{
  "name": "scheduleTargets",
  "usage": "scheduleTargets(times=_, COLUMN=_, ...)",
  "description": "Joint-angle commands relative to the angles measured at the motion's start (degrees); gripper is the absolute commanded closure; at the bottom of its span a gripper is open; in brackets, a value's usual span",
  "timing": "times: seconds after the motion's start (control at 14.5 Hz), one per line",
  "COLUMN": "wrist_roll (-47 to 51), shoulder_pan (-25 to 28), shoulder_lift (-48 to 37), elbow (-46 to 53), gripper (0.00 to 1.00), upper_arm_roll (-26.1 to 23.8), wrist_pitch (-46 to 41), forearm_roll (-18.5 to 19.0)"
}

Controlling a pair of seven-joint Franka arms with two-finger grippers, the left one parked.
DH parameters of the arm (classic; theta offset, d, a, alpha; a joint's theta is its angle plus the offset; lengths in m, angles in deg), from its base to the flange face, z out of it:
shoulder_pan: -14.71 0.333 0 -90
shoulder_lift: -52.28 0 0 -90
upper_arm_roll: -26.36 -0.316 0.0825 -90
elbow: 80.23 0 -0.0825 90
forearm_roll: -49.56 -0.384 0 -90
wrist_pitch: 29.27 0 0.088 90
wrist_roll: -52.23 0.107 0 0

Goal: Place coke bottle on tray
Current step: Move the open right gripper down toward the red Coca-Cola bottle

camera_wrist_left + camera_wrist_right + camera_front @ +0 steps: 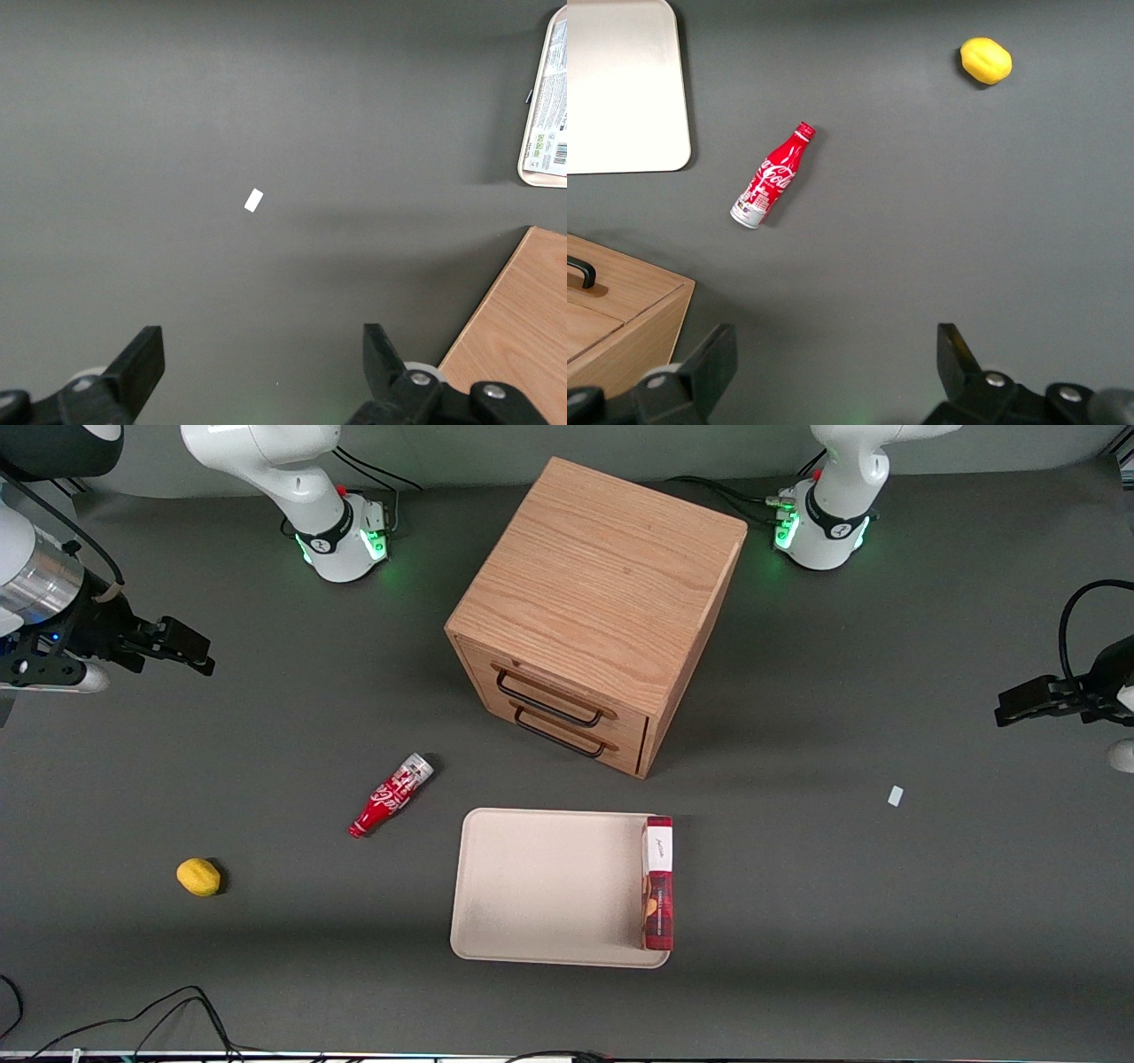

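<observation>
One coke bottle (391,795) is seen lying on its side on the grey desk (266,974), clear of the tray (545,886) and just beside the tray's corner on the working arm's end. Its red-capped neck is pointed toward the front camera, its silver flat end toward the wooden cabinet (595,607). In the right wrist view the white script on the bottle (772,177) is plainly read, and nothing is touching it.

The tray is set flat on the desk, in front of the cabinet's two drawers (both fitted with dark handles). A long red box (658,883) with a white label is laid along the tray's edge on the parked arm's side, resting on the rim.

A yellow lemon (198,876) is noted on the desk, well apart from the bottle, toward the working arm's end and nearer the front camera. A small white scrap (895,795) is seen on the desk toward the parked arm's end.

The pincer (182,646) is held above the desk at the working arm's end, well apart from the bottle and farther from the front camera than it. Its fingers (709,363) are spread wide apart with nothing between them.
</observation>
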Motion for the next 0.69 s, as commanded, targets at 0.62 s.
scheduleTargets(times=0.62, wrist_roll=22.8, shoulder_pan=3.2, shoulder_lift=9.8, elbow=-0.3, gripper=0.00, upper_arm_roll=-3.8, wrist_pitch=8.2, forearm_roll=-2.6)
